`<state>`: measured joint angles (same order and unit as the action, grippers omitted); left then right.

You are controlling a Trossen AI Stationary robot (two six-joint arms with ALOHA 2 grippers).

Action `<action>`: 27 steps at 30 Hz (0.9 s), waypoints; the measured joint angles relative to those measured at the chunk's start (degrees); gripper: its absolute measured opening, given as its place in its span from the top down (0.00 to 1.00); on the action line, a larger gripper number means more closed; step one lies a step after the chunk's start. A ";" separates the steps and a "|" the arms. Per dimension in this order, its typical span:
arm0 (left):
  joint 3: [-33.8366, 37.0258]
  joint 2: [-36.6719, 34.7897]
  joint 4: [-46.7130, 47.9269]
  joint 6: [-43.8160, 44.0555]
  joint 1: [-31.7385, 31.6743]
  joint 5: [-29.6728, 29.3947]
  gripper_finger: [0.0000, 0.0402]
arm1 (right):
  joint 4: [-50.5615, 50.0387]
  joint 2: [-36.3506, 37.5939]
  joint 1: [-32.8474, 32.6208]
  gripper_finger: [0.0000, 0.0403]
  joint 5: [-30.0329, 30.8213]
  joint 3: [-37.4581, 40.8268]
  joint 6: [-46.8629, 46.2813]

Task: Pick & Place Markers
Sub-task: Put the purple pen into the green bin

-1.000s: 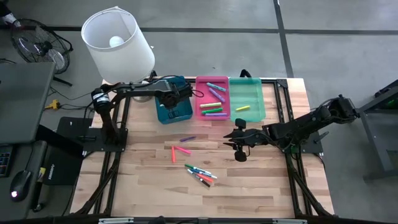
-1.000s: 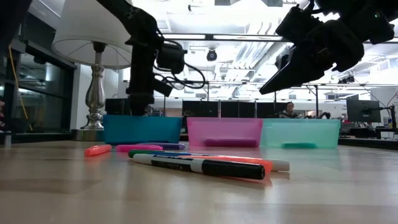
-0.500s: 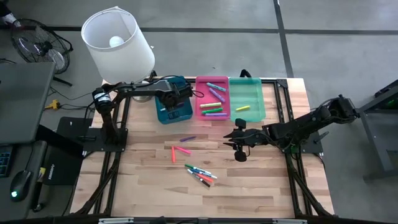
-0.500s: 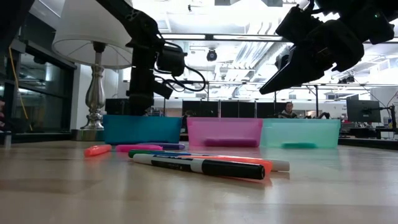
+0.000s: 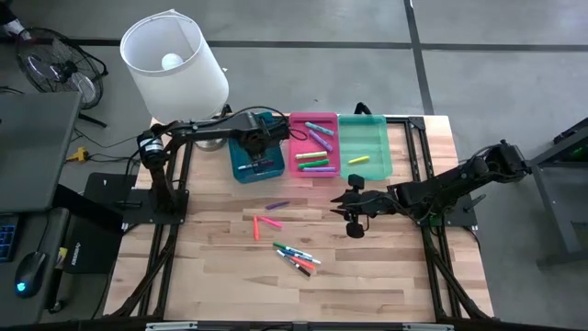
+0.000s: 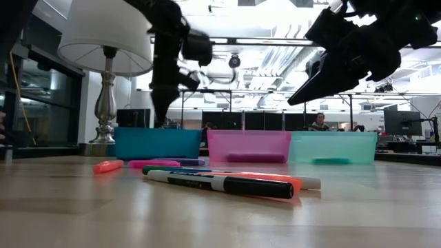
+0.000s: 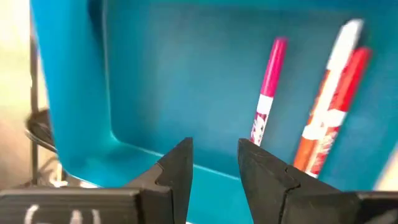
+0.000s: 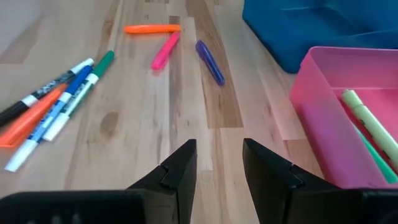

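Overhead: slim plastic markers [image 5: 296,258] on pale wood table [image 5: 220,276], others in rectangular pink tray [image 5: 313,144] | Left wrist: left gripper [image 7: 213,155] narrowly parted, empty, over glossy blue tray [image 7: 155,74] | Right wrist: right gripper [image 8: 219,158] narrowly parted, empty, above planks.

Light wood-plank table [image 5: 211,267] carries three trays in a row at its far edge: blue tray [image 5: 241,165], pink tray [image 5: 296,145], green tray [image 5: 377,142]. Loose markers lie straight on the wood ahead of the right gripper's jaws: purple marker [image 5: 277,205], orange marker [image 5: 255,227], pink marker [image 5: 269,222], and a mixed cluster of markers [image 5: 296,257].
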<state>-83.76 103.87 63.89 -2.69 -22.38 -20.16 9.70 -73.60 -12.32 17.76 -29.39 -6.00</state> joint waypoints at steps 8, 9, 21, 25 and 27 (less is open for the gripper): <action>-7.23 -0.11 3.62 2.38 7.88 -0.35 0.70 | -4.03 0.70 0.00 0.71 0.75 0.00 -0.43; -7.35 -0.11 3.62 3.12 9.09 -0.33 0.70 | -4.42 1.09 -0.01 0.71 0.80 0.00 -0.53; -5.92 -0.11 2.42 12.14 21.91 1.42 0.70 | -16.52 11.65 -6.45 0.71 9.14 0.00 -4.50; -2.83 -0.11 0.18 16.32 24.70 1.74 0.70 | -19.31 13.34 -9.14 0.71 10.62 0.00 -6.81; -1.19 -0.08 -1.19 17.80 26.09 2.76 0.70 | -20.33 13.40 -10.24 0.71 11.57 0.00 -7.62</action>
<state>-84.95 103.79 62.70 15.11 3.70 -17.40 -10.64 -60.20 -22.56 29.33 -29.39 -13.62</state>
